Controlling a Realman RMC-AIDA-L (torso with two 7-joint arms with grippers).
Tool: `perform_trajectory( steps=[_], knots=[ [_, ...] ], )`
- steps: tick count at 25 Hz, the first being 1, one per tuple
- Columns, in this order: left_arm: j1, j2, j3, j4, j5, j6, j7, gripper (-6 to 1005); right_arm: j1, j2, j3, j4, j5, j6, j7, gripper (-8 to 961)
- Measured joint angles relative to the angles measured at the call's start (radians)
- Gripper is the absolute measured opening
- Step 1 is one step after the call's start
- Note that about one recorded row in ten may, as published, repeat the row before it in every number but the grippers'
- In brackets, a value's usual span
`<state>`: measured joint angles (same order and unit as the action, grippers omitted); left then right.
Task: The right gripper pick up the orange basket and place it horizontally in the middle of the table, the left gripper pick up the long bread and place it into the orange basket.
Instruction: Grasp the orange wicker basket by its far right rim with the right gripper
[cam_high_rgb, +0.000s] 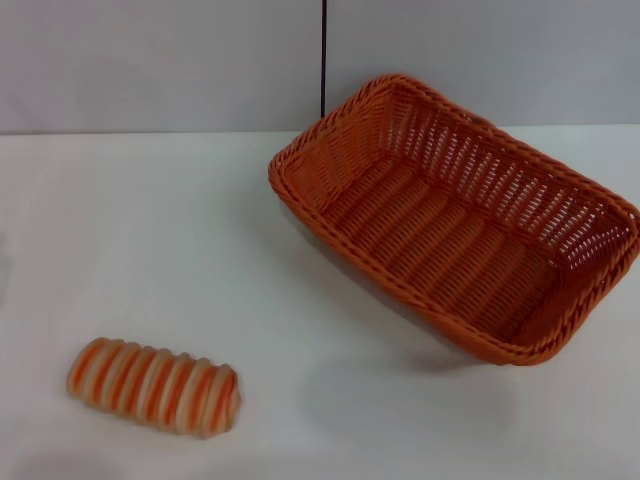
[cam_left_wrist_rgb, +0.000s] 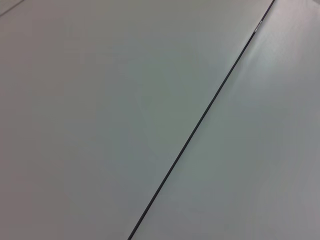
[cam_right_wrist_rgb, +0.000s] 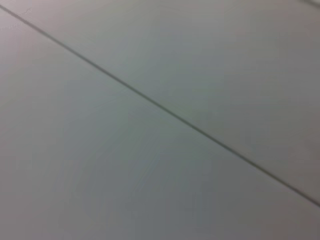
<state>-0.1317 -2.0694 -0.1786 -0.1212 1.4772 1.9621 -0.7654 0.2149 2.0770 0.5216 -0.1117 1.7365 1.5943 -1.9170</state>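
Note:
The orange basket (cam_high_rgb: 455, 215) stands on the white table (cam_high_rgb: 200, 230) at the right, turned at an angle, with nothing inside it. The long bread (cam_high_rgb: 154, 385) lies at the near left of the table, striped orange and cream face up, well apart from the basket. Neither gripper shows in the head view. Both wrist views hold only a plain grey surface crossed by a thin dark seam.
A grey wall with a vertical dark seam (cam_high_rgb: 324, 60) rises behind the table's far edge. White tabletop lies between the bread and the basket.

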Motion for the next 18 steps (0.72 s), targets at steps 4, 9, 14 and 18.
perform_trajectory(
  steps=[4,9,14,18],
  knots=[
    [-0.008,0.000,-0.009,0.000,-0.004,0.001,-0.005,810,-0.014,-0.001,-0.004,0.017,-0.007,0.004,0.023,476],
    [-0.013,0.000,-0.004,0.003,-0.001,-0.004,-0.007,810,0.020,-0.047,-0.176,-0.181,-0.082,0.017,0.254,477],
    [-0.014,0.001,-0.001,0.005,-0.001,-0.011,-0.008,811,0.059,-0.136,-0.541,-0.475,-0.118,0.039,0.569,477],
    [-0.012,0.002,0.010,0.008,0.000,-0.021,-0.009,811,0.078,-0.187,-0.814,-0.727,-0.122,0.077,0.793,476]
  ],
)
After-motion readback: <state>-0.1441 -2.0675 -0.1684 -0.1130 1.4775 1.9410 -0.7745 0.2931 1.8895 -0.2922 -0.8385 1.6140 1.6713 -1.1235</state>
